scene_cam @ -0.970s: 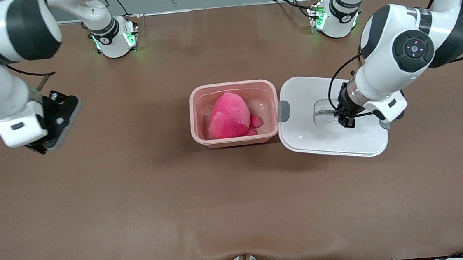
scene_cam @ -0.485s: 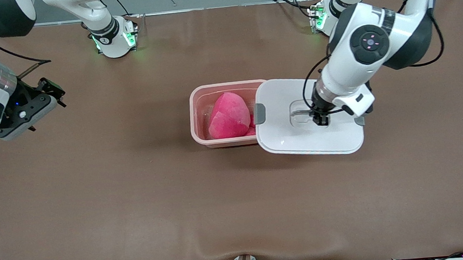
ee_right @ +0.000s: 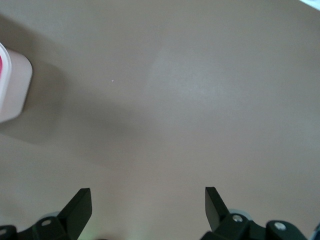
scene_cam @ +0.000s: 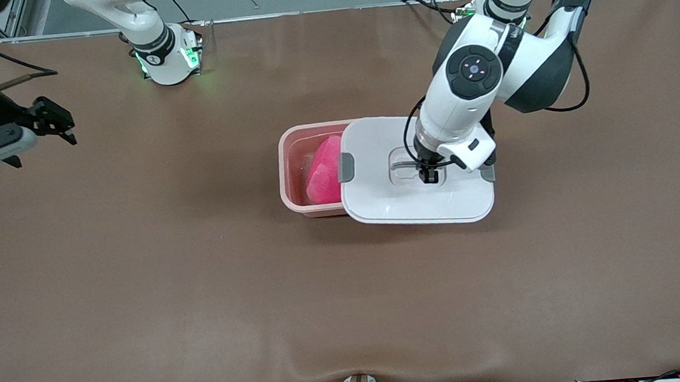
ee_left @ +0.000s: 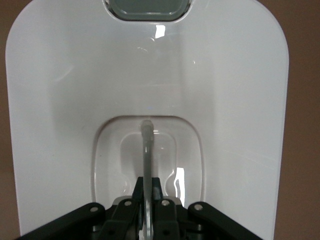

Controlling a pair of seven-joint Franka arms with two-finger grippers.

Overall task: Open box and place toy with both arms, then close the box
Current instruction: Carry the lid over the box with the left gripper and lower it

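Closing the box is the step you are working on: your left gripper [scene_cam: 428,175] is clamped on the handle [ee_left: 146,150] of the white lid [scene_cam: 377,206], holding it partly over the pink box [scene_cam: 290,176], with the toy [scene_cam: 323,171] sitting inside. Next, I judge, you are needing to square the lid over the rim and press down. Your right gripper [scene_cam: 52,124] is drawing back, fingers spread, over the table [scene_cam: 202,287] toward the right arm's end

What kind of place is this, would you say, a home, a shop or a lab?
Most likely a robotics lab or test bench. Two white robot arms are bolted along one edge of a table under a plain brown cover, cables trail off its edges, and the only props are a pink box and a toy.
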